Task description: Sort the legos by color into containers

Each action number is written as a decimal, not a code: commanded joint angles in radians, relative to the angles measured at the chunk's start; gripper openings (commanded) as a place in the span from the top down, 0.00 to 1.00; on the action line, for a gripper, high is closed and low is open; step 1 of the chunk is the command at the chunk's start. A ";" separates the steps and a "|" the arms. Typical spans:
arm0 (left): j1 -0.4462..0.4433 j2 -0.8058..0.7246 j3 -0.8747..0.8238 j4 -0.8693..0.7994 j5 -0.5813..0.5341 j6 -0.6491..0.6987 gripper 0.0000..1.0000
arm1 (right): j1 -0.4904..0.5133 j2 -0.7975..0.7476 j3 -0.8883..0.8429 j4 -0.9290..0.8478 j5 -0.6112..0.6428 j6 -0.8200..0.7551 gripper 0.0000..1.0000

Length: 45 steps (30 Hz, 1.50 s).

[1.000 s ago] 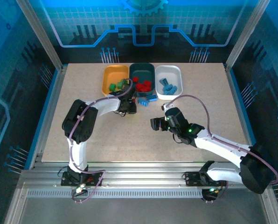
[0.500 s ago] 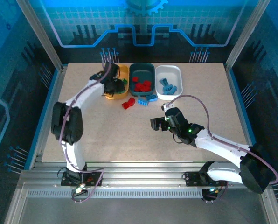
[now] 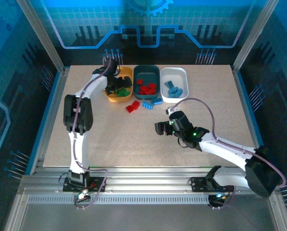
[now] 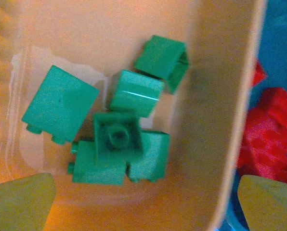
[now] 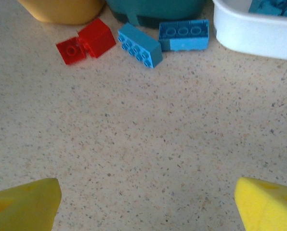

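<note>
Three tubs stand in a row at the upper centre of the top view: the orange-yellow tub (image 3: 119, 99) on the left, the teal tub (image 3: 147, 67) in the middle and the white tub (image 3: 174, 70) on the right, each just beside the next.

The left gripper (image 3: 117, 86) hangs over the orange-yellow tub. In the left wrist view its fingertips sit at the lower left and lower right corners of the frame. They are set wide apart with nothing between them (the gripper holds no brick). Below it, a cluster of green bricks (image 4: 118, 137) lies on the tub floor, most of them touching, closer to the tub's right wall. Past that wall, at the right edge of the frame, red bricks (image 4: 268, 139) lie in the teal tub. In the top view, blue bricks (image 3: 173, 88) lie in the white tub.

The right gripper (image 3: 159, 128) is at the centre of the top view, over bare bench (image 3: 85, 134) and apart from the tubs. In the right wrist view its fingertips occupy the two lower corners, spread wide and empty.

Four bricks lie on the bench, at the top of the right wrist frame:
- Two loose red bricks (image 5: 85, 43) touch each other, just below the orange-yellow tub.
- Two loose blue bricks (image 5: 139, 44) lie side by side just in front of the teal tub, the right one near the white tub.
</note>
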<state>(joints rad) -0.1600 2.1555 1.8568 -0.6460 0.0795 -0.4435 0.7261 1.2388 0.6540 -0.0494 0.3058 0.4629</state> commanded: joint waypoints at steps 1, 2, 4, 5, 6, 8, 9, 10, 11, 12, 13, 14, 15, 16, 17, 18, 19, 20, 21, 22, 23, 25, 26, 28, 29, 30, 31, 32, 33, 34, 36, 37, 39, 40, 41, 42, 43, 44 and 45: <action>0.002 -0.206 -0.013 0.048 0.077 -0.025 0.01 | 0.005 0.089 0.021 0.032 -0.002 0.008 0.05; 0.005 -0.228 -0.007 0.043 0.093 -0.047 0.01 | 0.005 0.123 0.044 0.029 -0.002 0.018 0.06; 0.008 -0.256 0.023 -0.003 0.130 -0.091 0.01 | 0.007 0.207 0.126 -0.003 -0.013 0.051 0.07; 0.009 -0.264 0.040 -0.039 0.135 -0.107 0.01 | 0.010 0.240 0.159 -0.013 -0.011 0.058 0.07; 0.012 -0.275 0.047 -0.079 0.142 -0.129 0.01 | 0.012 0.280 0.193 -0.014 0.002 0.060 0.08; 0.027 -0.308 0.007 -0.102 0.191 -0.172 0.01 | 0.008 0.365 0.276 -0.031 0.048 0.062 0.08; 0.037 -0.336 -0.040 -0.091 0.223 -0.200 0.01 | 0.000 0.415 0.324 -0.049 0.059 0.063 0.09; 0.051 -0.364 -0.098 -0.066 0.266 -0.224 0.01 | -0.008 0.463 0.366 -0.058 0.059 0.059 0.09; 0.061 -0.386 -0.148 -0.036 0.305 -0.241 0.01 | -0.015 0.506 0.401 -0.062 0.055 0.056 0.09; 0.079 -0.421 -0.200 -0.010 0.337 -0.259 0.01 | -0.025 0.558 0.449 -0.076 0.041 0.056 0.09; 0.096 -0.450 -0.247 0.010 0.361 -0.276 0.01 | -0.034 0.620 0.503 -0.099 0.036 0.059 0.08; 0.111 -0.476 -0.281 0.027 0.380 -0.283 0.01 | -0.041 0.660 0.542 -0.115 0.039 0.067 0.07; 0.128 -0.507 -0.314 0.039 0.394 -0.288 0.01 | -0.048 0.708 0.583 -0.122 0.032 0.068 0.07; 0.144 -0.541 -0.349 0.060 0.405 -0.293 0.01 | -0.056 0.742 0.622 -0.127 0.026 0.066 0.07; 0.154 -0.577 -0.383 0.093 0.417 -0.291 0.01 | -0.063 0.764 0.656 -0.138 0.020 0.065 0.07; 0.160 -0.614 -0.419 0.124 0.419 -0.284 0.01 | -0.067 0.790 0.695 -0.155 0.027 0.062 0.07; 0.166 -0.642 -0.444 0.142 0.408 -0.283 0.01 | -0.070 0.812 0.733 -0.176 0.042 0.061 0.07; 0.169 -0.658 -0.458 0.157 0.407 -0.283 0.01 | -0.075 0.831 0.762 -0.193 0.045 0.059 0.08; 0.169 -0.669 -0.465 0.171 0.410 -0.277 0.01 | -0.081 0.852 0.791 -0.204 0.040 0.054 0.08; 0.169 -0.669 -0.467 0.172 0.412 -0.276 0.01 | -0.087 0.869 0.815 -0.211 0.035 0.048 0.09; 0.171 -0.664 -0.465 0.171 0.420 -0.279 0.01 | -0.091 0.886 0.835 -0.217 0.035 0.040 0.10; 0.173 -0.643 -0.457 0.168 0.443 -0.275 0.01 | -0.099 0.918 0.870 -0.218 0.023 0.012 0.12; 0.176 -0.632 -0.451 0.160 0.446 -0.273 0.01 | -0.101 0.930 0.880 -0.213 0.005 -0.010 0.13; 0.187 -0.615 -0.448 0.157 0.452 -0.280 0.02 | -0.098 0.948 0.892 -0.202 -0.006 -0.050 0.15; 0.192 -0.612 -0.454 0.163 0.455 -0.287 0.02 | -0.097 0.950 0.890 -0.201 -0.010 -0.059 0.16; 0.196 -0.609 -0.460 0.172 0.461 -0.293 0.03 | -0.096 0.948 0.877 -0.190 -0.025 -0.071 0.17; 0.199 -0.608 -0.461 0.175 0.465 -0.295 0.03 | -0.095 0.941 0.858 -0.164 -0.042 -0.083 0.18; 0.200 -0.606 -0.460 0.175 0.465 -0.295 0.03 | -0.095 0.937 0.845 -0.152 -0.053 -0.091 0.19; 0.200 -0.606 -0.459 0.175 0.464 -0.292 0.04 | -0.094 0.931 0.840 -0.153 -0.068 -0.095 0.21; 0.201 -0.607 -0.458 0.174 0.462 -0.290 0.04 | -0.090 0.920 0.827 -0.151 -0.082 -0.095 0.23; 0.201 -0.609 -0.459 0.174 0.457 -0.287 0.04 | -0.077 0.887 0.784 -0.120 -0.096 -0.098 0.25; 0.201 -0.609 -0.459 0.172 0.455 -0.285 0.04 | -0.069 0.866 0.760 -0.099 -0.106 -0.104 0.26; 0.202 -0.607 -0.459 0.172 0.453 -0.284 0.04 | -0.055 0.845 0.742 -0.087 -0.132 -0.114 0.32; 0.202 -0.606 -0.461 0.172 0.453 -0.285 0.04 | -0.049 0.837 0.739 -0.086 -0.142 -0.119 0.35; 0.202 -0.605 -0.462 0.172 0.451 -0.285 0.04 | -0.045 0.833 0.737 -0.084 -0.139 -0.121 0.37; 0.202 -0.605 -0.464 0.174 0.450 -0.285 0.04 | -0.043 0.831 0.740 -0.087 -0.124 -0.122 0.37; 0.202 -0.603 -0.464 0.174 0.449 -0.285 0.04 | -0.042 0.836 0.751 -0.101 -0.095 -0.122 0.39; 0.201 -0.602 -0.464 0.174 0.447 -0.284 0.04 | -0.043 0.846 0.768 -0.122 -0.075 -0.125 0.41; 0.201 -0.602 -0.464 0.174 0.447 -0.284 0.05 | -0.043 0.863 0.791 -0.144 -0.056 -0.132 0.45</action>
<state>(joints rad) 0.0338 1.5440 1.3949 -0.4866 0.5064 -0.7277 0.6750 2.1078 1.4109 -0.1535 0.2234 0.3508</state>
